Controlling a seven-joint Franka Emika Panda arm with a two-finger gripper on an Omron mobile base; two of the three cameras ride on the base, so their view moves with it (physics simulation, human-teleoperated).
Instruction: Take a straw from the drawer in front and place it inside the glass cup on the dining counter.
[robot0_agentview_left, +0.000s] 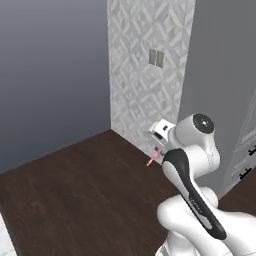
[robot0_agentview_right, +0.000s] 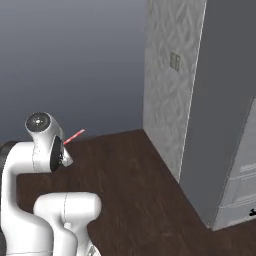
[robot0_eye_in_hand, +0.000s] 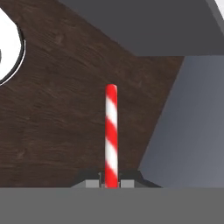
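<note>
I counted one straw (robot0_eye_in_hand: 111, 135) — red and white striped — pinched at its lower end between the two dark fingertips of the gripper (robot0_eye_in_hand: 111, 182), whose jaws stood narrow, closed on it. In the hand view it rose straight up from the tips, its free end out over the dark wood floor (robot0_eye_in_hand: 65, 113).

From the left base camera I saw one short pink stub of that straw (robot0_agentview_left: 153, 158) poking out below the white hand, just beside the foot of the patterned wall panel (robot0_agentview_left: 145, 65). From the right base camera the straw (robot0_agentview_right: 74, 136) stuck out past the arm's round joint, slanting up and away toward the blue-grey wall (robot0_agentview_right: 70, 60).

I saw one pair of switch plates (robot0_agentview_left: 156, 57) high on the patterned panel, and one tall grey cabinet (robot0_agentview_right: 225, 100) standing next to it. Black handles (robot0_agentview_left: 245, 174) showed on the panelled fronts at the far right edge; I could not tell how many.

The floor lay open to the left and ahead, reaching the blue-grey wall and the panel's base. The corner where the panel met the grey cabinet sat near the hand on the right, so room was tighter on that side.

The arm (robot0_agentview_left: 192, 165) was folded close to its base — elbow high, forearm short, hand turned toward the panel.
</note>
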